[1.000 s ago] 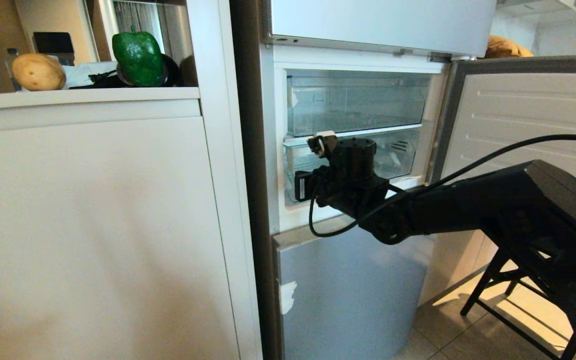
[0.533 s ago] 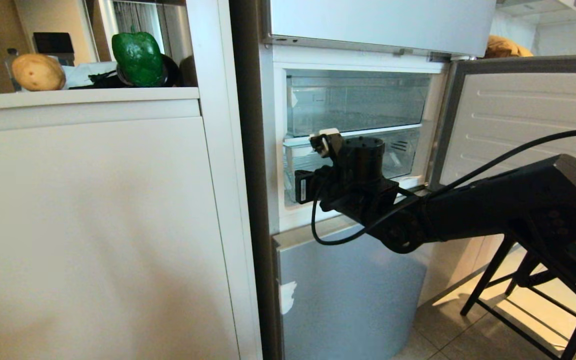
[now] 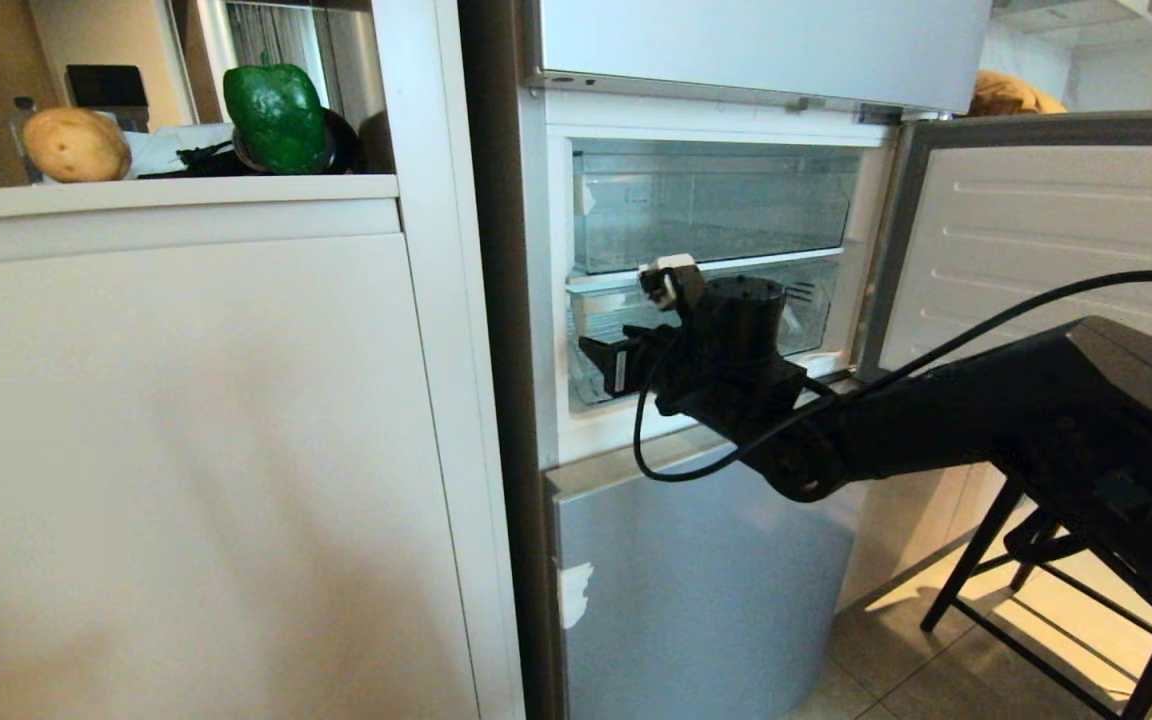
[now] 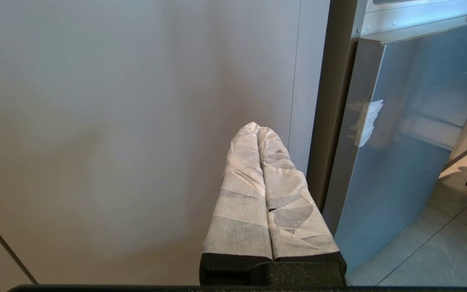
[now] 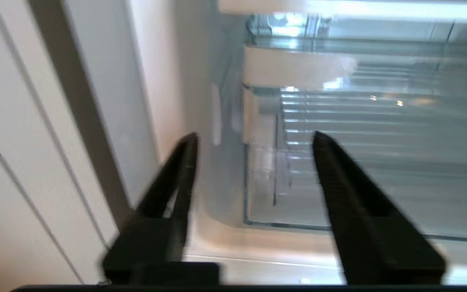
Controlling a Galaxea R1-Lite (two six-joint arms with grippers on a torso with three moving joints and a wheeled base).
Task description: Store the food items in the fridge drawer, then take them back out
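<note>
The tan potato [image 3: 76,143] and the green bell pepper [image 3: 278,115] sit on top of the white cabinet, left of the fridge. The fridge drawer [image 3: 811,300], clear with a ribbed bottom [image 5: 379,134], is the lower of two in the open compartment and looks pushed in. My right gripper [image 3: 604,362] is just in front of its left end. In the right wrist view the right gripper [image 5: 255,136] is open, with nothing between its black fingers. My left gripper [image 4: 258,126] is shut and empty, its taped fingers pressed together, low before the cabinet front.
A second clear drawer [image 3: 716,205] sits above the first. The fridge door [image 3: 1046,230] stands open on the right, with a black stool [image 3: 1026,560] below it. The grey lower door [image 3: 706,580] is closed. The white cabinet front [image 3: 186,450] fills the left.
My right gripper has gone from shut to open. Its wrist has shifted a little to the right in front of the lower drawer. The food items and drawers have not moved.
</note>
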